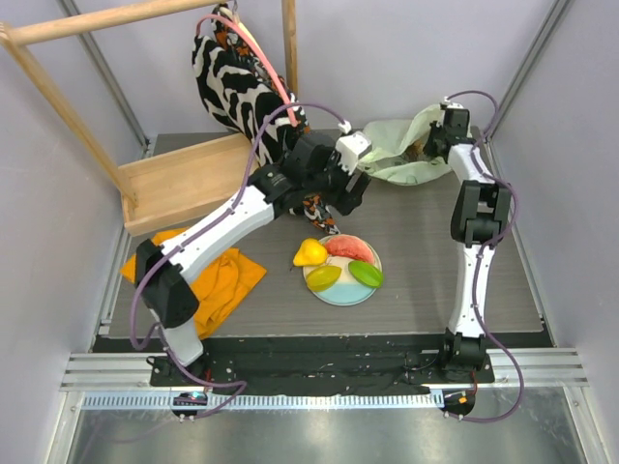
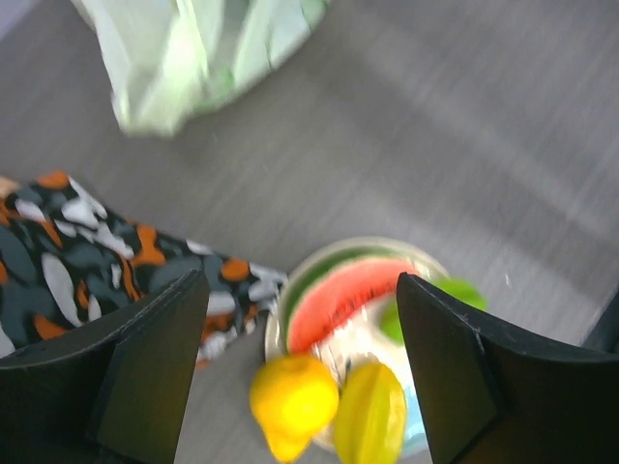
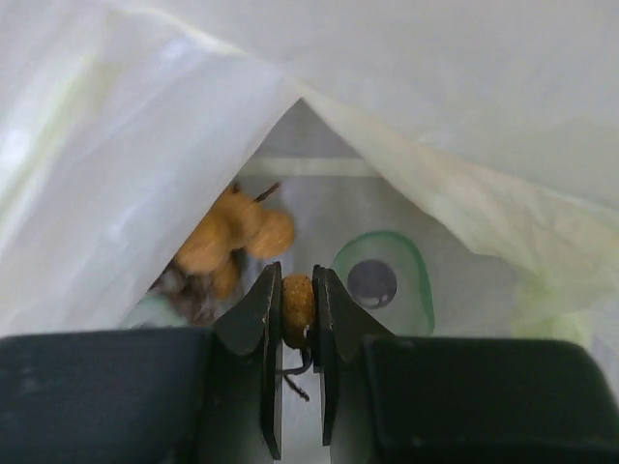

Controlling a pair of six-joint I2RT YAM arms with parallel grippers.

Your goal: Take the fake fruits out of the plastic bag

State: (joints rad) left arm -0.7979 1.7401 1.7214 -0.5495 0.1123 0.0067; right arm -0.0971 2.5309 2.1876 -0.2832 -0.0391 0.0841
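Note:
The pale-green plastic bag (image 1: 398, 155) lies at the back right of the table; it also shows in the left wrist view (image 2: 193, 48). My right gripper (image 1: 427, 145) reaches into its mouth. In the right wrist view it (image 3: 298, 307) is shut on one brownish grape, with the rest of the grape bunch (image 3: 227, 242) just beyond, inside the bag. A yellow pear (image 1: 309, 252), watermelon slice (image 1: 350, 247), yellow oval (image 1: 323, 277) and green oval (image 1: 367, 274) sit on or against the plate (image 1: 340, 294). My left gripper (image 1: 348, 198) (image 2: 302, 285) hangs open and empty high over the table near the plate.
A zebra-patterned cloth bag (image 1: 237, 82) hangs from a wooden frame at the back. A wooden tray (image 1: 184, 179) stands at the left. An orange cloth (image 1: 218, 275) lies front left. A dark spotted cloth (image 2: 87, 242) lies under my left arm.

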